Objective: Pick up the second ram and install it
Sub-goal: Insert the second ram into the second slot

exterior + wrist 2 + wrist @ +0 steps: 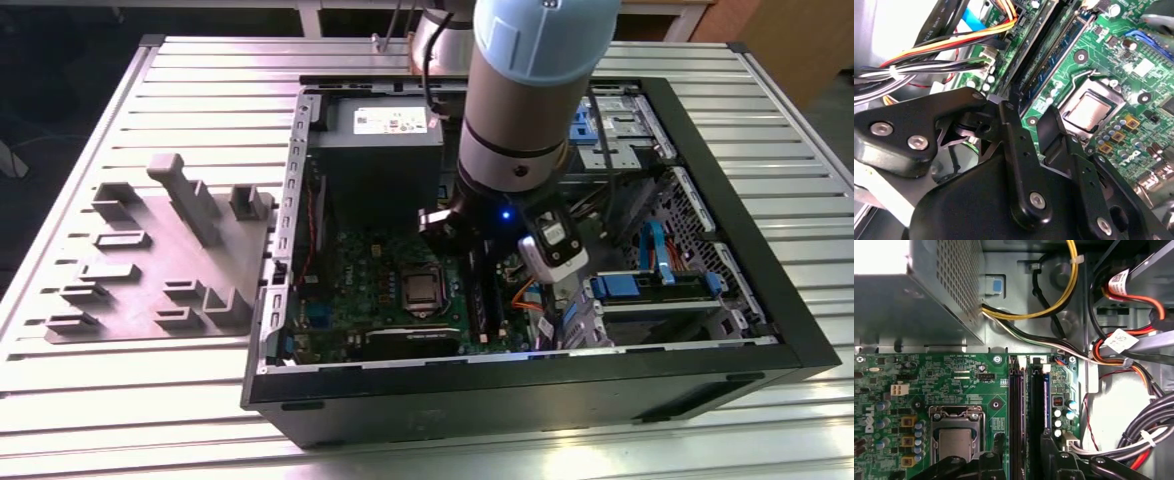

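The ram [1056, 52] is a thin dark blue-green strip with black chips. It stands on edge in one of the long black memory slots [1026, 410] on the green motherboard [360, 290]. My gripper [1026, 112] hangs low inside the open computer case, over the middle of those slots, and is open. Its black fingers [1014, 135] stand on either side of the strip, with green board showing between them. In the first wrist view the gripper [1024, 450] straddles the slots. The arm's wrist covers most of the gripper [470, 262] in the exterior view.
The processor socket [956, 440] lies beside the slots. On the other side run cable bundles [1149, 435]. The grey power-supply box [380, 150] stands behind, with blue drive latches [654, 260] toward the exterior view's right. A grey fixture plate [160, 250] lies on the slatted table.
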Available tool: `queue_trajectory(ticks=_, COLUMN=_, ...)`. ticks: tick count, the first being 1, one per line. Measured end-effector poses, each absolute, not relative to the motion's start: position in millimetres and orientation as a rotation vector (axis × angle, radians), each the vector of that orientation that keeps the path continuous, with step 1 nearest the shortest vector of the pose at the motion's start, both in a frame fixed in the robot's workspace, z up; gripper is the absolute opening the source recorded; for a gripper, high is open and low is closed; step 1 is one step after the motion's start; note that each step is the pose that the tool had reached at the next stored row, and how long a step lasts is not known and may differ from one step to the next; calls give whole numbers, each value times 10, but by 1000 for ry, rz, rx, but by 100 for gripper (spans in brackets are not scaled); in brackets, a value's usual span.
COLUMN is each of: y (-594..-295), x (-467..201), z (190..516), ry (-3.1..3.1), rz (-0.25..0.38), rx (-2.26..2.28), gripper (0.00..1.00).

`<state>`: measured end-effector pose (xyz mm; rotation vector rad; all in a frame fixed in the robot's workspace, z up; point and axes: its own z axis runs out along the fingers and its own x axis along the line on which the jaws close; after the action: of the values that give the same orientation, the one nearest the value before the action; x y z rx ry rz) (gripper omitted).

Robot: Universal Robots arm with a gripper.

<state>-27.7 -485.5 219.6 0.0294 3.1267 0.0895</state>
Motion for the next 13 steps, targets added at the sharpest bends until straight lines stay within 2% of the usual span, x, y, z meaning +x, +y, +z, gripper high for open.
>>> queue_trajectory(ticks=13, y=-4855, x=-276, z=2279, ry=3127, rz=90, rx=29, gripper=41)
